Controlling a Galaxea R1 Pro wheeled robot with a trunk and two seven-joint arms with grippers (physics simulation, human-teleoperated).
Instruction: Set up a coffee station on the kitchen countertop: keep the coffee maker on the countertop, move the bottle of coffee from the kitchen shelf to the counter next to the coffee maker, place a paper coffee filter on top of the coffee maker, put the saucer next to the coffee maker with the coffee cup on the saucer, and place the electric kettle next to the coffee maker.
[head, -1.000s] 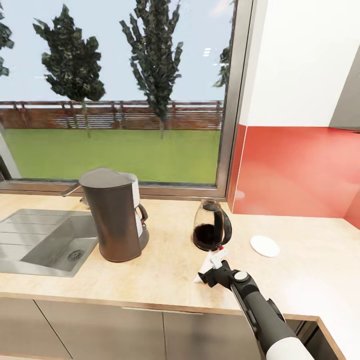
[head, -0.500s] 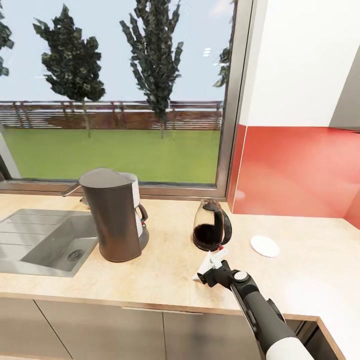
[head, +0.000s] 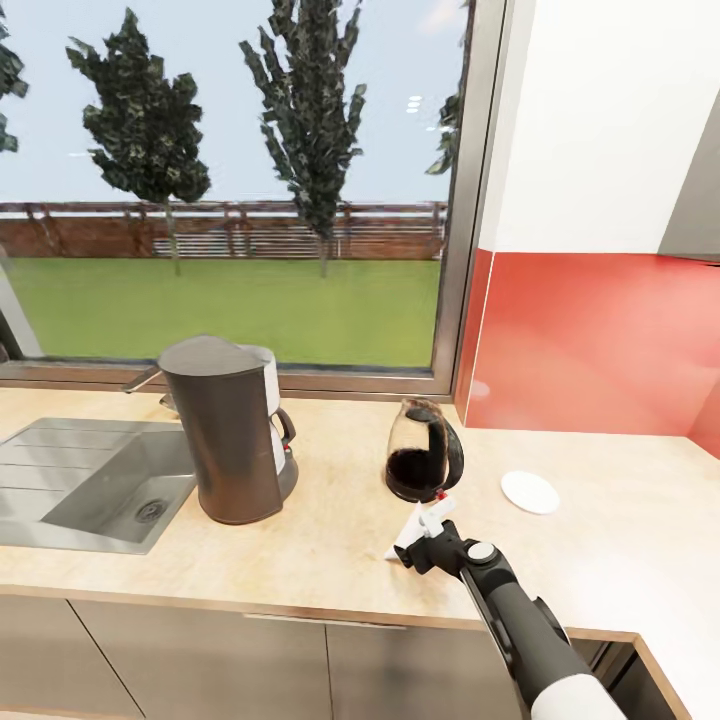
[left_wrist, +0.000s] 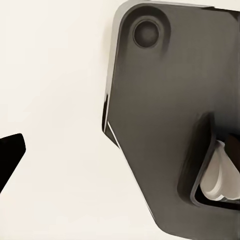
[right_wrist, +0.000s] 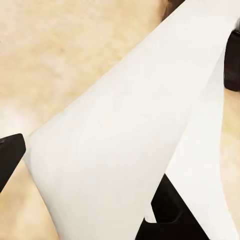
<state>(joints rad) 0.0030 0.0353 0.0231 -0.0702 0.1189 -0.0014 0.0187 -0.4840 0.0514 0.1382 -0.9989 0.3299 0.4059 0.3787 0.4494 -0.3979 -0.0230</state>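
The coffee maker stands on the kitchen countertop beside the sink. To its right is the electric kettle, and further right lies the white saucer. A white paper coffee filter lies tilted on the counter just in front of the kettle, and its white sheet spans the right wrist view. My right gripper is at the filter, open, with one dark fingertip beside the paper. My left gripper is open, with one fingertip in front of the robot's own grey body. The coffee bottle and cup are out of view.
A steel sink is set into the counter at the left, with a tap behind the coffee maker. A window runs along the back, and a red splashback covers the right-hand wall. Bare worktop lies in front of the coffee maker and around the saucer.
My right gripper and the filter have shifted very slightly to the left. Nothing else has moved.
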